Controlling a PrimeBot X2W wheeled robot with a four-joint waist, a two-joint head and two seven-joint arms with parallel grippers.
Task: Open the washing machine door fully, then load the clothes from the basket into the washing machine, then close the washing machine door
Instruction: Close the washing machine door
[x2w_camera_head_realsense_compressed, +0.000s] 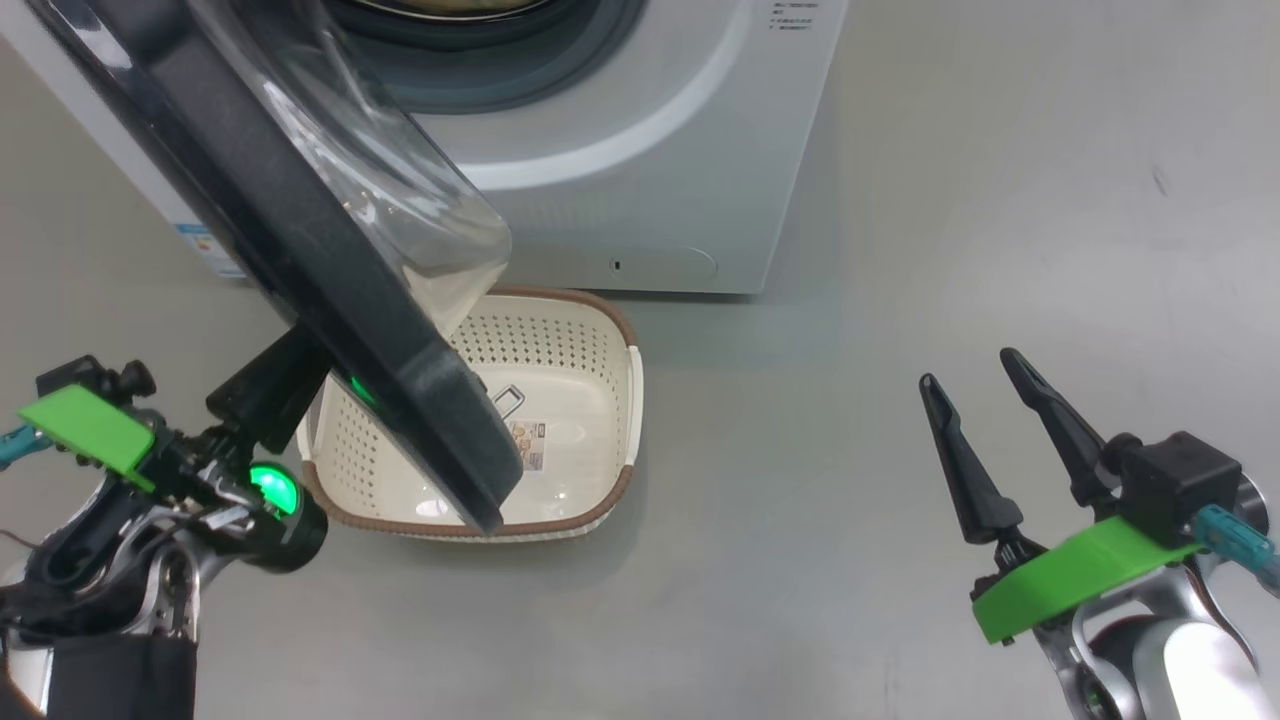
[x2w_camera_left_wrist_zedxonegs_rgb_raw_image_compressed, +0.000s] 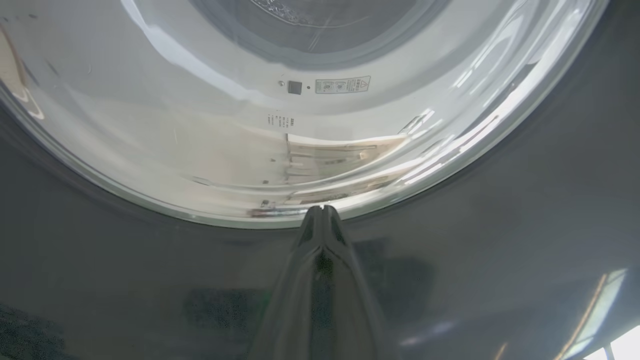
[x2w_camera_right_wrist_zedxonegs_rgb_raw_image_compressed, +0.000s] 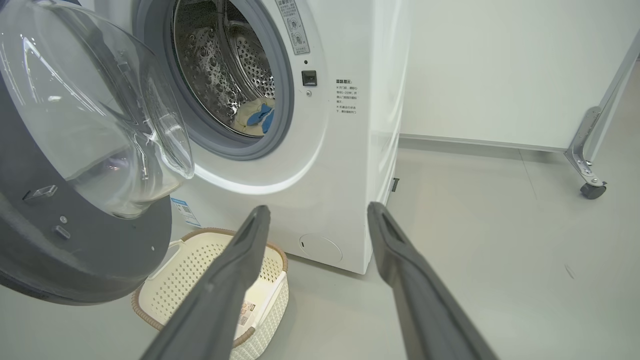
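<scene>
The large round glossy black washing machine door (x2w_camera_head_realsense_compressed: 330, 250), half-open at near left, looks stiff, heavy and slick, best pushed on its black frame by the left pincer (x2w_camera_left_wrist_zedxonegs_rgb_raw_image_compressed: 322, 212), closed together against it, while the right pincer (x2w_camera_head_realsense_compressed: 968, 370) gapes apart, empty.

The head camera is looking down from above at the basket (x2w_camera_head_realsense_compressed: 560, 350) and the washing machine door (x2w_camera_head_realsense_compressed: 280, 250). The left wrist camera is sitting very close to that door, while the right wrist camera is looking from low down, farther back, seeing both too.
</scene>
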